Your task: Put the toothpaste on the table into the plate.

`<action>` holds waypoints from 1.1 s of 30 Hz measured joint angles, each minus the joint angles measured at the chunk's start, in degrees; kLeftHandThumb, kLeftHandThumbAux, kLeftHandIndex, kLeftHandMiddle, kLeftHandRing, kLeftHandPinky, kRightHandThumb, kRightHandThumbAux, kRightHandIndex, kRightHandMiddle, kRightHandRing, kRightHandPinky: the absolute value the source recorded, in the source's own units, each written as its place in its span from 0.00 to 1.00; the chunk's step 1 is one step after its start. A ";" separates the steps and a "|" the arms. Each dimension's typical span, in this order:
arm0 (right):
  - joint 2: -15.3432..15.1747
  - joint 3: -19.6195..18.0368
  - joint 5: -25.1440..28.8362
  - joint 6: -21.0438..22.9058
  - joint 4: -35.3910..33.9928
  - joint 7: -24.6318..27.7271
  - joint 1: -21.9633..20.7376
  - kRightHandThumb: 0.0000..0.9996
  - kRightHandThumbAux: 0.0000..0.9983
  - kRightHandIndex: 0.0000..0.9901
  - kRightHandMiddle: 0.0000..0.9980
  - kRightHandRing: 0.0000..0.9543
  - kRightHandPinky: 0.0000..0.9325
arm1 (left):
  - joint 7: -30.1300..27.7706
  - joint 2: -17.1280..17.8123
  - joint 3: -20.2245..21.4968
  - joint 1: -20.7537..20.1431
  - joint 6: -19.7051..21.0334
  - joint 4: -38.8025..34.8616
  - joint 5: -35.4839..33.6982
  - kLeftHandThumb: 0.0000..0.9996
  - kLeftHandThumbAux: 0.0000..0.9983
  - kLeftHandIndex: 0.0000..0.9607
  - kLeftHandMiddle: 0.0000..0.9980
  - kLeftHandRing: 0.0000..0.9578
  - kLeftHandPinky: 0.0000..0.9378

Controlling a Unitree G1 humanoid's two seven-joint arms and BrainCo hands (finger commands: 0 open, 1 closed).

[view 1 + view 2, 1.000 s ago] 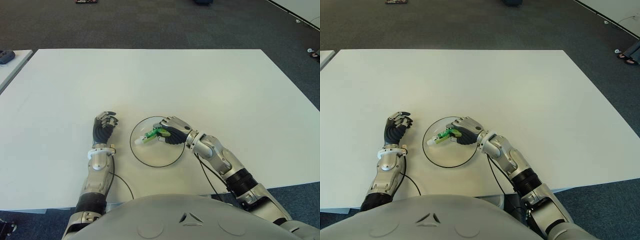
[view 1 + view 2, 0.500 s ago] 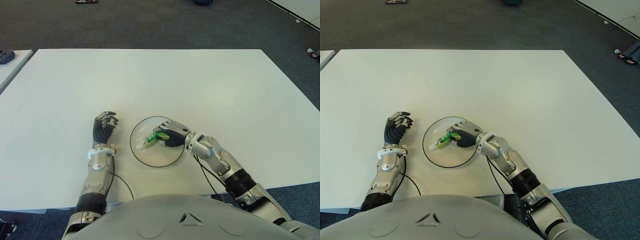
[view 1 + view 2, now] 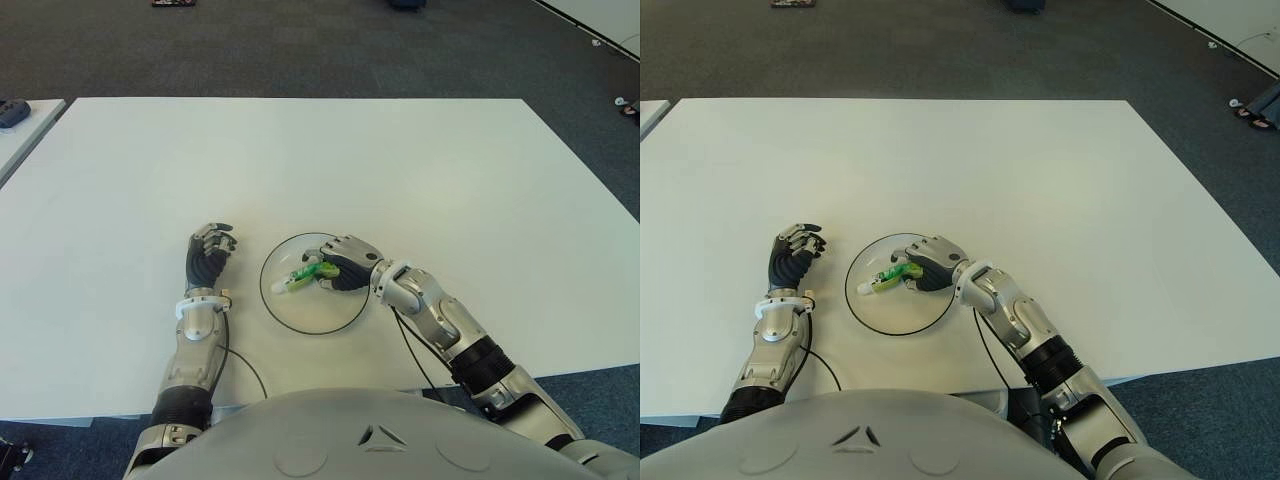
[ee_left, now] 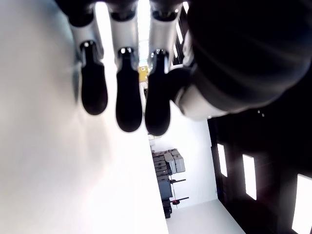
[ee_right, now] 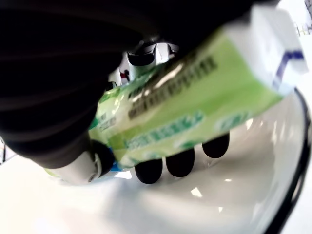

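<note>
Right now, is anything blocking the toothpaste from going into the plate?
Nothing visible is. The right hand holds the toothpaste over the plate, whose inside is bare. The left hand shows beside the plate's left edge, out of the way.

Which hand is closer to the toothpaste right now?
Right. The right hand grips the toothpaste over the plate; the left hand shows apart, left of the plate.
</note>
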 measured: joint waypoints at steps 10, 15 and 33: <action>-0.31 -0.02 -3.24 1.28 -2.23 -3.67 1.13 0.42 0.13 0.00 0.00 0.00 0.00 | -0.39 0.29 -0.04 -0.46 -2.47 1.46 -0.57 0.70 0.72 0.45 0.59 0.62 0.60; -0.23 -0.18 -3.81 2.55 -3.44 -4.45 2.10 0.42 0.12 0.00 0.00 0.00 0.00 | -0.54 0.29 0.02 -0.48 -2.18 1.45 -0.84 0.70 0.72 0.45 0.58 0.61 0.59; 0.57 -4.03 3.60 3.83 -4.95 -5.27 4.09 0.40 0.13 0.00 0.00 0.00 0.00 | -0.53 0.20 0.22 -0.85 -3.07 2.20 -0.44 0.70 0.72 0.45 0.60 0.62 0.61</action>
